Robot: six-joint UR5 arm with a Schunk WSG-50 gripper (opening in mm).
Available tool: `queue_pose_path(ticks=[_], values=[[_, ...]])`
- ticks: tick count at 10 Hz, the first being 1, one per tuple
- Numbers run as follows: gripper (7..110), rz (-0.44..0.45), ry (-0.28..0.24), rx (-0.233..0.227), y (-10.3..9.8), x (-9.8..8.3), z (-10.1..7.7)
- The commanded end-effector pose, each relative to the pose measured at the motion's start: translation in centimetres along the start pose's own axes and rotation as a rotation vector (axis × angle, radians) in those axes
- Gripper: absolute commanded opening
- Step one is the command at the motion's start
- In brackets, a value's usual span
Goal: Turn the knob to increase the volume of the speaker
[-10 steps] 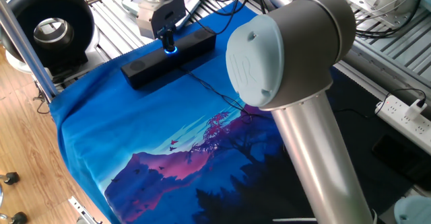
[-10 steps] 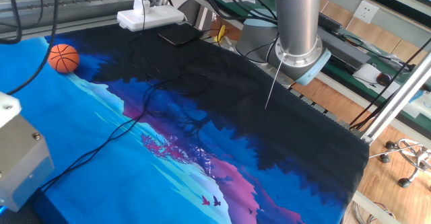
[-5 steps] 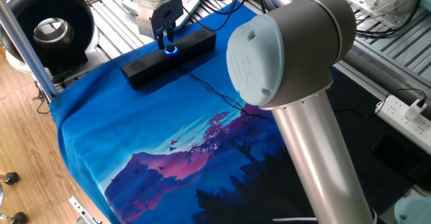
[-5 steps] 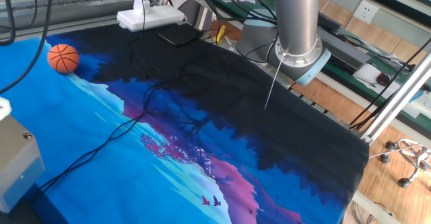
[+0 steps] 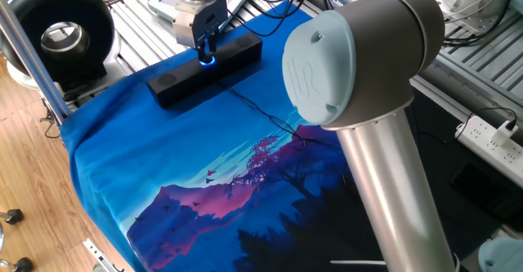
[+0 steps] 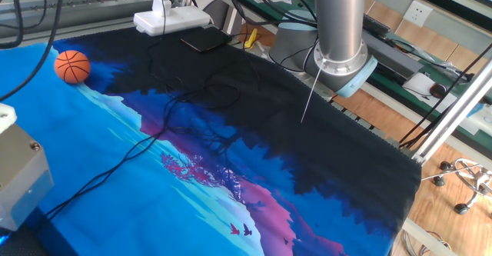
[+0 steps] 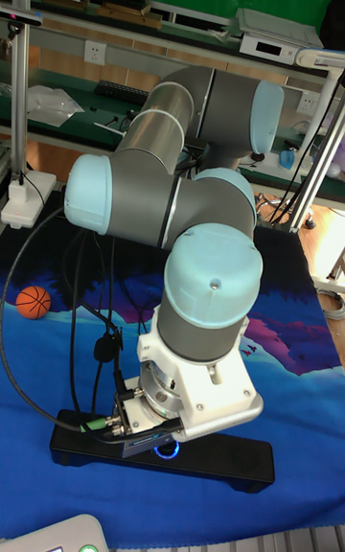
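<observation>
While turning since earlier, the claw (image 5: 207, 50) grips the speaker's (image 5: 204, 69) knob (image 5: 207, 59).

My speaker (image 5: 204, 69) is a long slim black bar lying flat on the blue cloth, set at a slant near its far edge, a thin black cable trailing from it. Its knob (image 5: 206, 58), ringed in glowing blue light, sits at the middle of the bar's top face, partly hidden.
</observation>
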State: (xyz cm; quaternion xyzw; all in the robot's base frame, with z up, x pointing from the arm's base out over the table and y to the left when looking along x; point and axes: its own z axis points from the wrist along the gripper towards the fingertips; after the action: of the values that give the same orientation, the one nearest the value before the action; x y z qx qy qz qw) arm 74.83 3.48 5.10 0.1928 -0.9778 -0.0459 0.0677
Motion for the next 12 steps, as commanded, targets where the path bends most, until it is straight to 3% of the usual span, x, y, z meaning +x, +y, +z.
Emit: queue_pose_path(ticks=[1, 12], values=[[44, 0.003, -0.008, -0.02, 0.73, -0.18, -0.18], [44, 0.029, 0.002, 0.009, 0.55, -0.12, 0.38]])
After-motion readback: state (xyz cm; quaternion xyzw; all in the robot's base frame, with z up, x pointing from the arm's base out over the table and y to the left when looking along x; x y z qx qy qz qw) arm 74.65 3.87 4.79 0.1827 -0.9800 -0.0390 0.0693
